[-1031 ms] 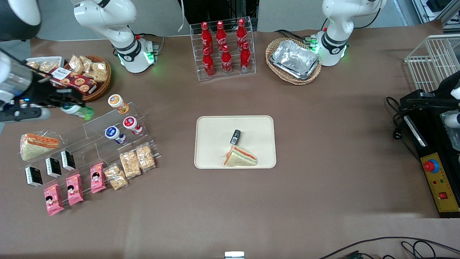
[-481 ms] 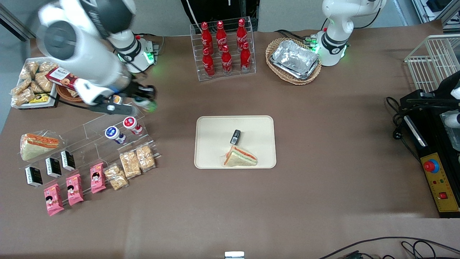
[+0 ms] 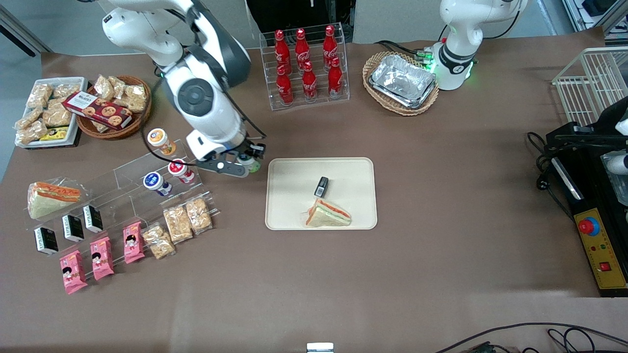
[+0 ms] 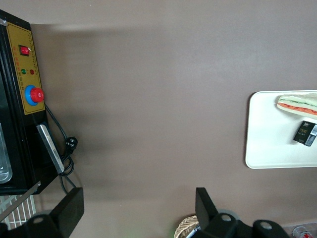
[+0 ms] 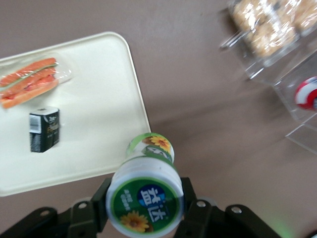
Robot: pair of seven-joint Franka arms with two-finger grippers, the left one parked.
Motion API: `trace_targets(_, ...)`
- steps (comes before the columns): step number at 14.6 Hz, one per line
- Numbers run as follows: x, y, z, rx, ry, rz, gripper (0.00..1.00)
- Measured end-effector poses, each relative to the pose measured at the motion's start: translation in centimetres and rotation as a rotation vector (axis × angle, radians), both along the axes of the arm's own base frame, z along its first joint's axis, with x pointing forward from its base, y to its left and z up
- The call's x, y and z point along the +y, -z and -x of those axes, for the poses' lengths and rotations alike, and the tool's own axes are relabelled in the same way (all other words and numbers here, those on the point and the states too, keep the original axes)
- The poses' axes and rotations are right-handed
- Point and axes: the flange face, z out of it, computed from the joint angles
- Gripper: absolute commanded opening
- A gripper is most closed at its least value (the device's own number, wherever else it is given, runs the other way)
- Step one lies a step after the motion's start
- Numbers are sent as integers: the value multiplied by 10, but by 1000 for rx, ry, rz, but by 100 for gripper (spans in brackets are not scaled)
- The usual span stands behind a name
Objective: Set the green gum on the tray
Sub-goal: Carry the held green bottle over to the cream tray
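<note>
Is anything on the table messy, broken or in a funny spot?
Nothing looks spilled or broken. The green gum is off its shelf, held in the gripper just beside the tray. The sandwich and small black box lie neatly on the tray.

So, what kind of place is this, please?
Probably a lab mock-up of a snack shop: cola bottles stand in a clear rack, and pink snack packs lie in rows. The gripper, shut on the green gum, is above the table beside the tray.
</note>
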Motion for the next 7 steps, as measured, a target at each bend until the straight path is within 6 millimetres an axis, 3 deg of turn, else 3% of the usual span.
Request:
trace_targets(4,19,46,1,-36,5,-10,45)
trace_targets(7,38,98,6,-66,10,-15,45)
